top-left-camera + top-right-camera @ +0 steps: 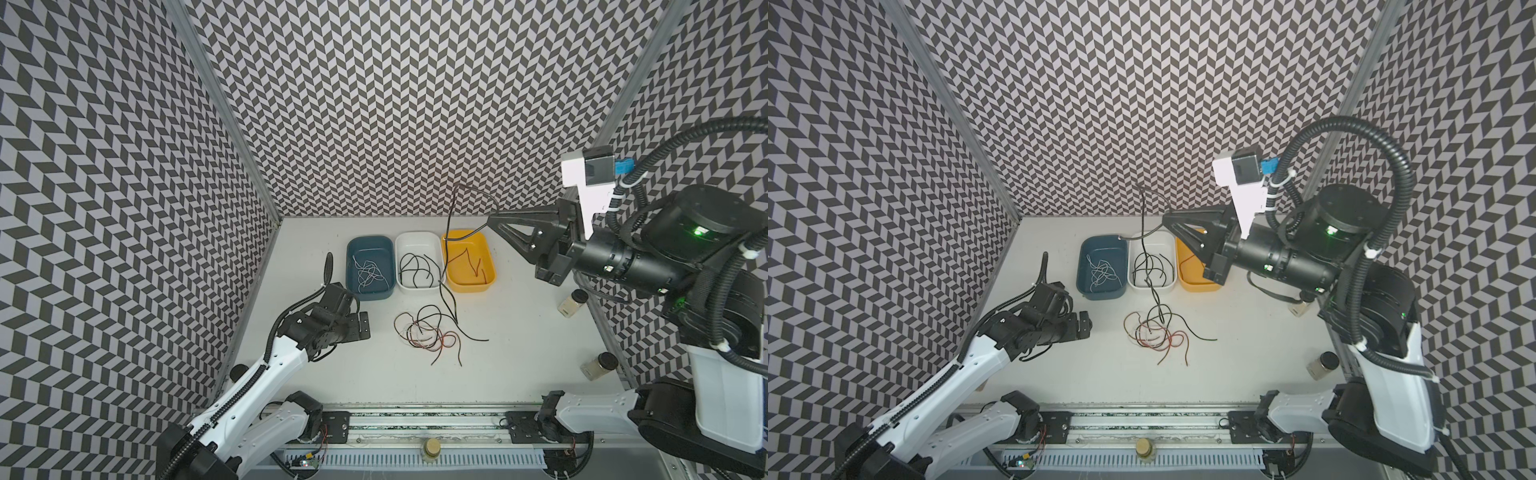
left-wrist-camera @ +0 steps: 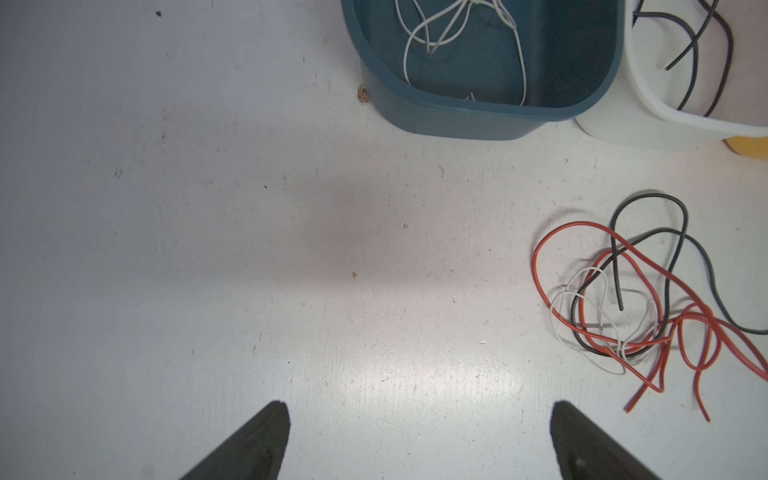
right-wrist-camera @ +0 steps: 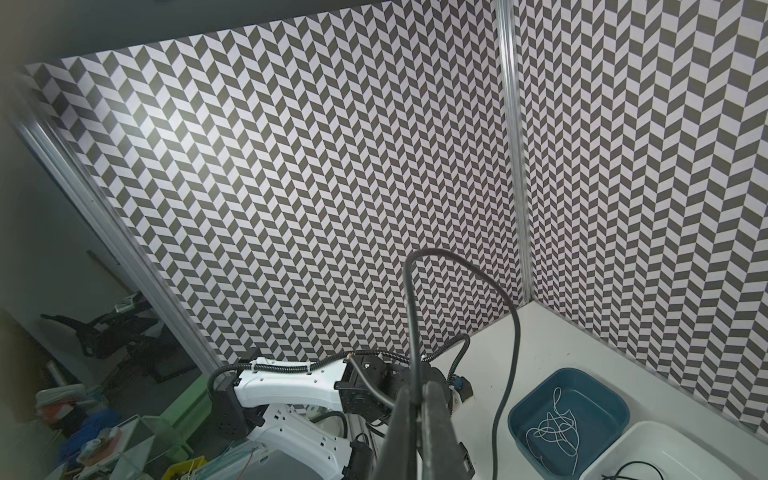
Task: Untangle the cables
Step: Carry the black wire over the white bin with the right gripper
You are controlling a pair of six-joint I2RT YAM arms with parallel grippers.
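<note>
One black cable [image 1: 445, 249] hangs nearly straight down from the right gripper [image 1: 493, 218], whose jaws are pressed together on it high above the far trays. Its long axis runs top to bottom, and its lower end comes down at the far edge of the tangle [image 1: 424, 332] of red, white and black cables on the table [image 1: 332, 374]. Whether it is caught there I cannot tell. The heap lies below that gripper, nearer and a little to the left. I judge the coming move turns on lifting until the tail clears the heap, then carrying it left over the white tray [image 1: 417, 235], where other black cables lie. The blue tray [image 1: 370, 239] on its left holds white ones, and the yellow tray [image 1: 469, 287] on its right holds red ones. The left gripper [image 1: 364, 326] sits low, just left of the tangle and much the nearer to it, jaws spread wide and holding nothing; it could pin the heap.

The right wrist view shows the pinch itself, a short stub poking out and a loop arching over, but no tangle. The left wrist view shows the heap's crossings close up, which both top views leave too fine to read
</note>
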